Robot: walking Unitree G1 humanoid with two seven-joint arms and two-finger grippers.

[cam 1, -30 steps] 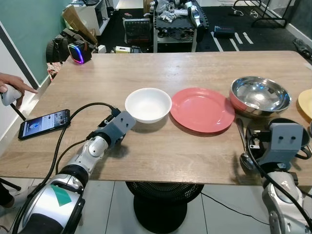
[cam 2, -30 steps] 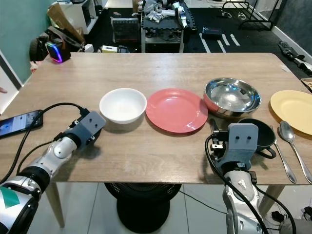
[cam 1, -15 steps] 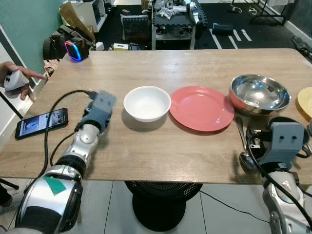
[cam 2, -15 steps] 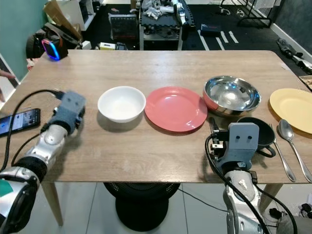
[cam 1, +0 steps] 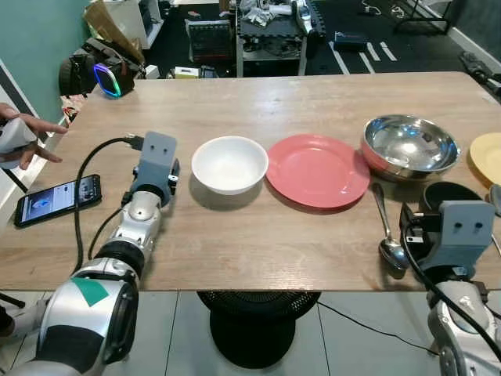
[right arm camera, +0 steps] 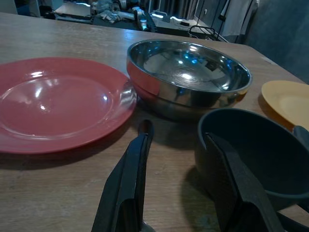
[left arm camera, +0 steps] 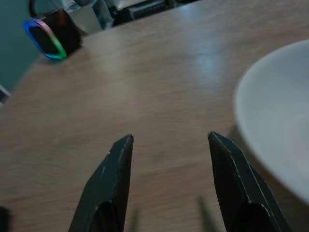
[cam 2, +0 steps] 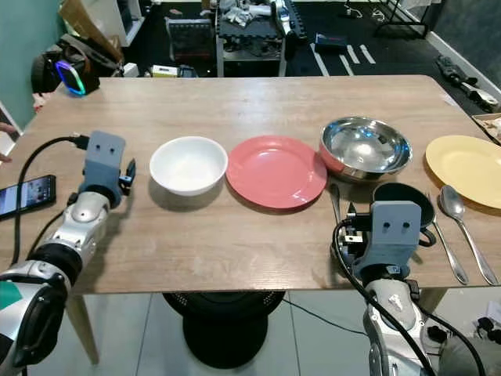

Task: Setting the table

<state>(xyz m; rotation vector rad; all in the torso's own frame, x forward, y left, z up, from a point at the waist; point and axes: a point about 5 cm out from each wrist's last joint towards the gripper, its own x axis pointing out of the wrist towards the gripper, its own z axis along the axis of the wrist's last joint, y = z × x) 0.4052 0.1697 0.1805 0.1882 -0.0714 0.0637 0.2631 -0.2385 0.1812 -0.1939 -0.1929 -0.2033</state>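
A white bowl [cam 1: 230, 163], a red plate [cam 1: 318, 169] and a steel bowl [cam 1: 409, 146] stand in a row across the wooden table [cam 1: 258, 243]. My left gripper [left arm camera: 169, 140] hovers above the table just left of the white bowl [left arm camera: 280, 140], open with nothing between its fingers. My right gripper [right arm camera: 176, 140] is open near the table's front right. It points at the steel bowl [right arm camera: 188, 72], with a black cup [right arm camera: 256, 154] beside one finger and a spoon [cam 1: 385, 235] by the other. A yellow plate [cam 2: 470, 160] with a second spoon [cam 2: 462, 227] lies at the far right.
A phone [cam 1: 57, 199] lies at the table's left edge. A person's hand [cam 1: 19, 137] holding a white object reaches in from the left. A speaker with a glowing ring [cam 1: 107, 78] stands on the table's far left corner, and a cluttered cart [cam 1: 270, 23] stands on the floor beyond the table.
My left arm has swung left, from the white bowl's near side to its left side, and now points across the table. The right arm has stayed put; the camera shifted slightly.
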